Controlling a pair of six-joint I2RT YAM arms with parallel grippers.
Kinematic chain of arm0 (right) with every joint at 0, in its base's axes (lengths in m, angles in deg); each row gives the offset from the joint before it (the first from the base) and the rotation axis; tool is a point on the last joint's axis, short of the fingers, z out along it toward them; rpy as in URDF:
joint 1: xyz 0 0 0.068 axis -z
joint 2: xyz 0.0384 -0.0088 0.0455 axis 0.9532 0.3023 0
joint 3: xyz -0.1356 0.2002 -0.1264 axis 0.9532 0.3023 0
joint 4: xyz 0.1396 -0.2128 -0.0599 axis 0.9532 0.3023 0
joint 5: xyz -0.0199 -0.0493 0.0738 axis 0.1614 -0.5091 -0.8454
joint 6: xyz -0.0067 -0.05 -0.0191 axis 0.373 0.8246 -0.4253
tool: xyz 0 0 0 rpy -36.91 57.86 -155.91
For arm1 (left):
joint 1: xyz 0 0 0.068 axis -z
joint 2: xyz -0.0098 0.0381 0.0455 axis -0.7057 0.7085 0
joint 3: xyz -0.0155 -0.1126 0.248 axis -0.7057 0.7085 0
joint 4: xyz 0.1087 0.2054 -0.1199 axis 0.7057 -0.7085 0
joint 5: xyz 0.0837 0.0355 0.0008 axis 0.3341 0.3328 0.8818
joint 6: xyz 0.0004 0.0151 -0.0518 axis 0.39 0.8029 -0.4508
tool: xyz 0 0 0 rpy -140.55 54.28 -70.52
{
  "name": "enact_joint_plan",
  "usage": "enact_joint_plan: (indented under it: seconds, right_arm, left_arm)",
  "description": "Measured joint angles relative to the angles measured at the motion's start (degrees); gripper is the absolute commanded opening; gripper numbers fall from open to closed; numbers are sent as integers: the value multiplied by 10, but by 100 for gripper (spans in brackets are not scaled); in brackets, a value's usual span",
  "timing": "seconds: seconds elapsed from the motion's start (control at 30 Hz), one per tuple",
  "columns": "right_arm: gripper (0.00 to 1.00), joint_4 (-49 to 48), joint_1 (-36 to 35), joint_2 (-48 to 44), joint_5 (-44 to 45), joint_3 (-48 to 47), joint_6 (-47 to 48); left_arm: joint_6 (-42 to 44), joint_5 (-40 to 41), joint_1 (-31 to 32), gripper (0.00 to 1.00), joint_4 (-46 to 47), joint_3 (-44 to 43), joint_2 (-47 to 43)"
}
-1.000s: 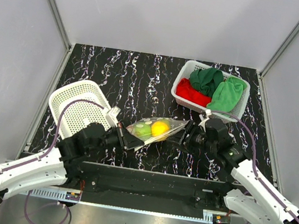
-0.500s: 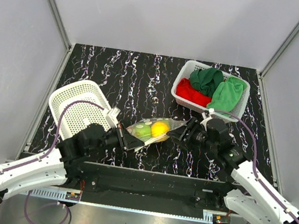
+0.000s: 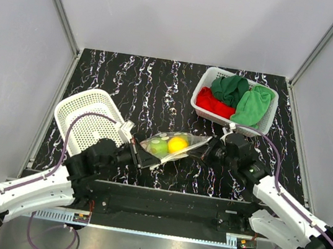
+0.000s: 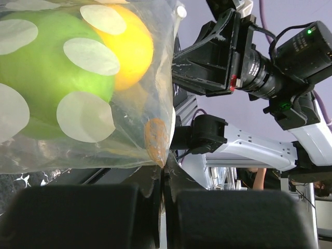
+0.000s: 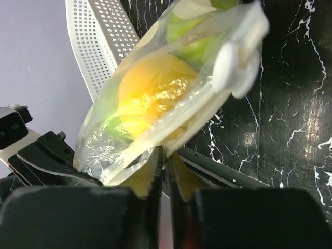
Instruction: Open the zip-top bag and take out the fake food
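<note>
From above, one clear, white-dotted plastic zip-top bag [image 3: 173, 145] hangs stretched between the two grippers, just over the black marbled tabletop [image 3: 153, 85], near its front edge. At least three fruits show inside it: one green apple [image 3: 159, 146], one yellow fruit [image 3: 178, 143] and another green fruit. There are two white perforated plastic baskets: the left basket [image 3: 62, 112] beside the left arm, and the right basket [image 3: 208, 115] at the back right, which holds one red cloth [image 3: 211, 101], one dark green cloth [image 3: 229, 89] and one lighter green cloth [image 3: 252, 106]. The left gripper [image 3: 141, 158] holds the bag's left end. A second ago the right gripper [image 3: 204, 150] stood just off the bag's right corner with its jaws wider; it has since moved in and closed on that corner.

The left wrist view shows the left gripper [image 4: 162, 179] pressed together, pinching the bag's [image 4: 104, 104] lower corner. The green apple [image 4: 46, 78] and yellow fruit [image 4: 127, 46] touch inside. The right gripper [image 4: 181, 67] meets the bag's far edge.

In the right wrist view the right gripper [image 5: 163, 174] is nearly closed, with the bag's [image 5: 171, 93] edge nipped between its fingers. The yellow fruit [image 5: 150, 93] lies nearer, the green apple [image 5: 192, 36] beyond, and the left basket [image 5: 98, 41] behind.
</note>
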Motion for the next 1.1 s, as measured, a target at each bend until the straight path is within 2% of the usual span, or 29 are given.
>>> enact_joint_plan:
  seconds: [0.03, 0.1, 0.17, 0.2, 0.27, 0.4, 0.5, 0.67, 0.83, 1.1]
  right_arm:
    - [0, -1, 0, 2, 2, -1, 4]
    - [0, -3, 0, 10, 4, -6, 15]
    - [0, 2, 0, 16, 8, -17, 33]
    - [0, 10, 0, 17, 10, -27, 44]
    - [0, 33, 0, 18, 13, -56, 76]
    - [0, 79, 0, 18, 11, -128, 153]
    - [0, 116, 0, 19, 3, -182, 208]
    - [0, 187, 0, 32, -20, -262, 288]
    - [0, 240, 0, 64, -22, -302, 352]
    - [0, 284, 0, 113, -40, -306, 421]
  left_arm:
    - [0, -2, 0, 20, 1, 3, 0]
    - [2, -7, 0, 39, -1, 6, 0]
    - [23, -13, 0, 57, -7, 4, -4]
    - [35, -14, 0, 60, -26, -3, -9]
    - [71, -12, 0, 65, -78, -30, -16]
    - [156, 2, 1, 70, -178, -149, 2]
    - [218, 10, 2, 71, -203, -242, 55]
    - [287, 33, 25, 70, -242, -346, 173]
    - [323, 71, 34, 76, -289, -373, 210]
    - [329, 162, 34, 81, -333, -368, 142]
